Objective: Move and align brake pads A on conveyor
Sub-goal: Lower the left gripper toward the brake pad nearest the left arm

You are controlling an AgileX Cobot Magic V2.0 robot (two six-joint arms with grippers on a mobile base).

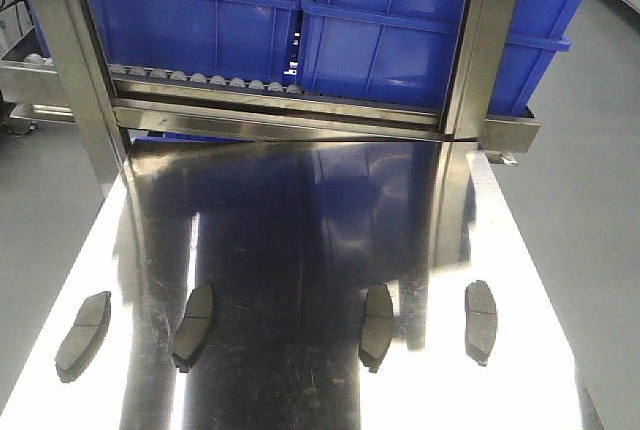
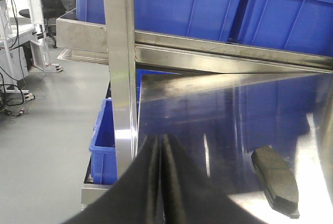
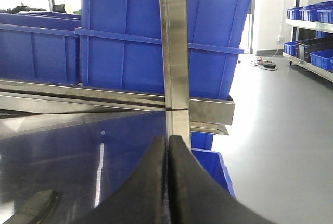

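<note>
Several dark grey brake pads lie in a row on the shiny steel tabletop [image 1: 300, 210]: far left [image 1: 83, 330], left of middle [image 1: 195, 322], right of middle [image 1: 377, 323] and far right [image 1: 481, 320]. The felt-like conveyor is out of view. My left gripper [image 2: 160, 138] is shut and empty, and a pad [image 2: 276, 179] lies to its right. My right gripper [image 3: 167, 139] is shut and empty, and the edge of a pad [image 3: 34, 208] shows at its lower left. Neither gripper shows in the front view.
Blue plastic bins [image 1: 400, 20] sit on a steel roller rack [image 1: 270, 110] behind the tabletop. Upright steel posts stand at its left [image 1: 75, 60] and right [image 1: 480, 50] corners. Another blue bin [image 2: 104, 140] sits below the table's left side. Grey floor lies on both sides.
</note>
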